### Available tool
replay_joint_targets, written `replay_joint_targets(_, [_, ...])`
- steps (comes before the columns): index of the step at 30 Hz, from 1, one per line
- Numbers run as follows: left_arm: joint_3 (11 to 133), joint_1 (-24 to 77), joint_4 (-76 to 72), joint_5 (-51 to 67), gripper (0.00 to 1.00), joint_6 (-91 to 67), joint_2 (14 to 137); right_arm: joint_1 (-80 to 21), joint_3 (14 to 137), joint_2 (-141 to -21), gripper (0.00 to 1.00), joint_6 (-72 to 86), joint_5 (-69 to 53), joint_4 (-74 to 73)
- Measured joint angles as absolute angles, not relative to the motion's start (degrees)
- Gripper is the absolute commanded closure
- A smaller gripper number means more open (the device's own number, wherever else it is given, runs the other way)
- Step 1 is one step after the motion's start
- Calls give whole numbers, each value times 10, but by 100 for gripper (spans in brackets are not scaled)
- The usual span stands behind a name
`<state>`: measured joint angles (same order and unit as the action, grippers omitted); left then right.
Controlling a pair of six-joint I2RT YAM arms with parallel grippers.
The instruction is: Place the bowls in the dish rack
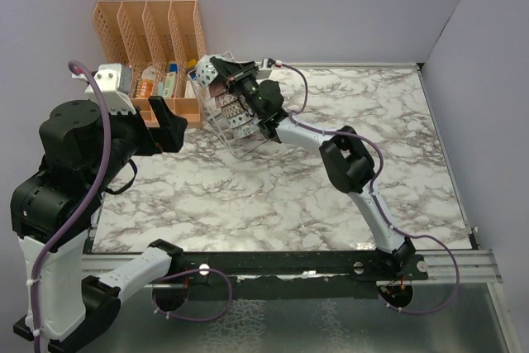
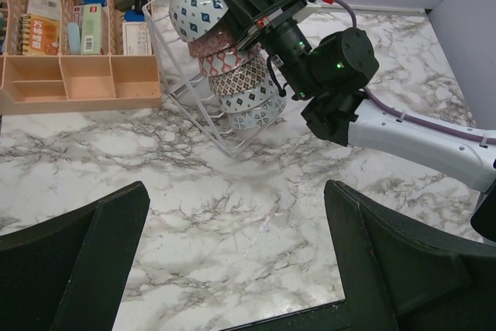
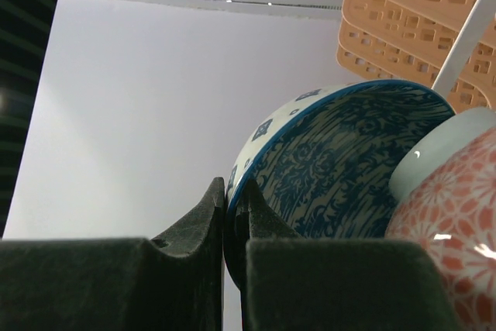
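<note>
Where the left wrist camera looks down, the left gripper is found spread wide, its two dark matte fingers well apart and holding nothing, above the table, a glossy white marble-patterned top with brown-grey veins. Beyond it, the dish rack, a thin white wire frame with slanted sides, is stood on the table just beside the orange organizer. Several round glazed bowls are lodged on edge in the rack as a slanted row, patterned in red lattice, brown lattice, grey and blue on white. At the upper end of that row the blue-and-white bowl is gripped by the right gripper, whose fingers are closed narrowly over its rim, one inside and one outside. Blue scrollwork is noted inside this bowl and small blue diamonds outside. The pale foot of a pink-red bowl sits against or just beside its inner face; contact cannot be confirmed. The organizer is perforated plastic, and the printing on the packets stored in it is too small to be read.
</note>
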<state>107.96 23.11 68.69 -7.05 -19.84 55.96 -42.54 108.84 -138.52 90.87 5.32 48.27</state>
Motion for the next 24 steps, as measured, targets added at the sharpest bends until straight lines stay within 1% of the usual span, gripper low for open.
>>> replay_joint_targets(6, [1080,231,687,-72,1,-196,559,-415,1096,-1396,91,914,56,480])
replay_joint_targets(10, [1079,231,687,-72,1,-194,559,-411,1096,-1399,83,917,58,473])
replay_joint_targets(15, [1079,231,687,-72,1,-193,559,-409,1096,-1400,70,919,59,463])
replay_joint_targets(19, [1079,231,687,-72,1,-193,559,-409,1093,-1399,68,922,60,463])
replay_joint_targets(24, [1076,231,687,-72,1,-192,559,-409,1063,-1385,64,931,62,471])
